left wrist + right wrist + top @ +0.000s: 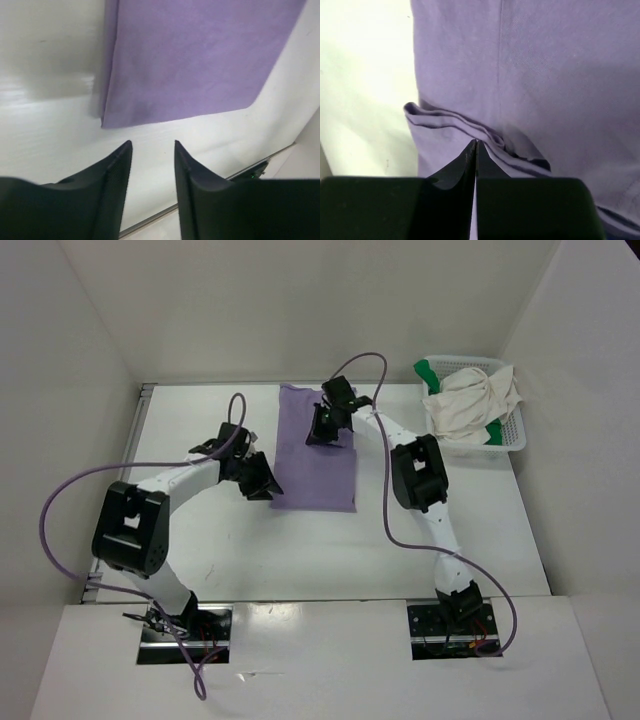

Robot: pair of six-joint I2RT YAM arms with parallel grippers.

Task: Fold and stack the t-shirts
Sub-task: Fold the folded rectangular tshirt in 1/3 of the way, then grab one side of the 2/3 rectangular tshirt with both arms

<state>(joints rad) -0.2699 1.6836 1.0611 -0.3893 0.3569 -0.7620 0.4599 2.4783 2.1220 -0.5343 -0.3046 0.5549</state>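
Lying flat on the table [220, 560] between the two arms, the lavender t-shirt [318, 455] is found folded into a long rectangle, with its length running away from the arm bases. The cream t-shirt [475, 400] and the green t-shirt [428, 370] are heaped together in the white mesh basket [515, 440] at the far right corner, not yet folded.

The right gripper [475, 145] is set over the far part of the lavender shirt. Its jaws are pressed together at a raised ridge of hem, and a thin layer of cloth appears to be pinched between the tips. How many layers are caught cannot be told.

The left gripper [152, 147] is held just off the near left corner of the same shirt. Its jaws stand apart and nothing lies between them.

The cloth is judged to be light, soft and limp, and no shape will be kept once it is lifted. Any unsupported part may be expected to sag and drag. The puckering at the right tips shows how readily it bunches.

Hold is best taken at edges and corners, where all layers can be gathered. A matching grip at the near left corner is advised, so that the fold line is carried evenly. Slipping of the lower layers is the chief risk.
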